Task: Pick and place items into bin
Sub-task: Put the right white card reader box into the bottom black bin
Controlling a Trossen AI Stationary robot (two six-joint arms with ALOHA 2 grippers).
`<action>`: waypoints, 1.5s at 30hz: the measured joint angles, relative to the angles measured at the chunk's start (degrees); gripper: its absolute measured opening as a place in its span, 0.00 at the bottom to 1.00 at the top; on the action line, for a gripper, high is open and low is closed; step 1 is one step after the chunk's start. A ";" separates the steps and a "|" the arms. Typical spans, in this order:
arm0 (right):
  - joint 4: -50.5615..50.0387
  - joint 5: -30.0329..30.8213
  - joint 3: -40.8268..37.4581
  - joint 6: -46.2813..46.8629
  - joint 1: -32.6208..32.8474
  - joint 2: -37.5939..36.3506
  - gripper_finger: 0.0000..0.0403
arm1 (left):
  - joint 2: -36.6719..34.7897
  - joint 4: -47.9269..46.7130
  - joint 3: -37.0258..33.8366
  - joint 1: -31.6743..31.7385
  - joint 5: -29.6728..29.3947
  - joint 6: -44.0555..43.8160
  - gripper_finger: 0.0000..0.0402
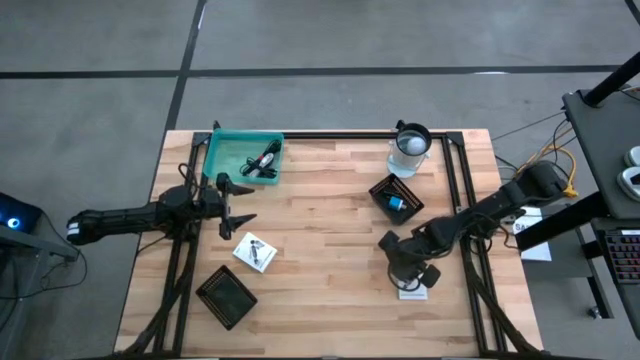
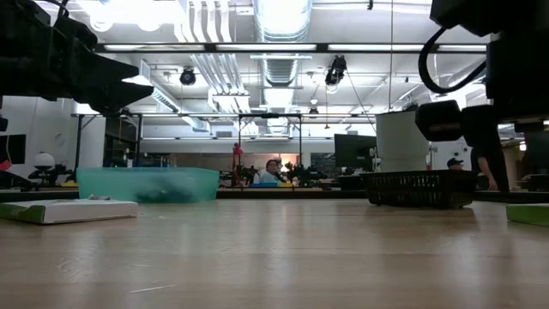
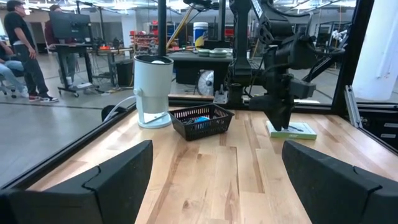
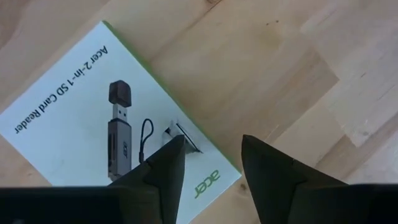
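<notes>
My right gripper is open and points down over a flat white printed packet that lies flat on the wood near the table's right front. One fingertip stands over the packet's corner, the other over bare wood. My left gripper is open and empty, level above the table, just in front of the teal bin. The bin holds black and red cables. A second white packet lies flat on the table near my left gripper.
A black mesh basket with a blue thing inside and a white cylinder with something white in it stand at the back right. Another black basket sits at the front left. Bare wood lies in the table's middle. People show in the room behind.
</notes>
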 joint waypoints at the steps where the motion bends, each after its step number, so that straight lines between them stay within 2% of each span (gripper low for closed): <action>1: 0.07 0.00 0.00 -0.02 0.00 0.48 0.36 | -0.06 0.00 0.00 0.02 0.00 0.02 0.84; 15: 0.02 -0.66 2.67 -9.00 0.02 7.06 0.48 | 0.00 0.02 0.00 0.02 0.02 0.02 0.84; 19: -0.13 -0.87 2.97 -10.51 -0.02 7.77 0.45 | -0.02 0.02 0.00 0.00 0.02 0.02 0.84; 24: -0.27 -2.46 2.95 -8.47 -0.07 7.74 0.35 | -0.01 0.02 0.00 0.00 0.02 0.02 0.84; 30: 0.52 -3.64 2.95 -3.11 -0.02 7.90 0.17 | 0.03 0.00 0.00 0.01 0.01 0.00 0.84; 34: 0.76 -3.37 2.89 4.34 -0.02 7.92 0.05 | 0.00 0.00 0.00 0.00 0.02 0.02 0.84; 39: 3.13 -2.71 2.78 21.05 -0.02 7.92 0.03 | 0.02 0.02 0.00 0.02 0.01 0.02 0.84; 42: 4.70 -2.25 2.69 27.94 -0.02 7.97 0.03 | 0.05 0.02 0.00 0.02 0.02 0.02 0.84; 45: 6.86 1.24 2.62 33.97 0.00 8.01 0.03 | -0.06 0.04 0.00 0.00 0.01 0.00 0.84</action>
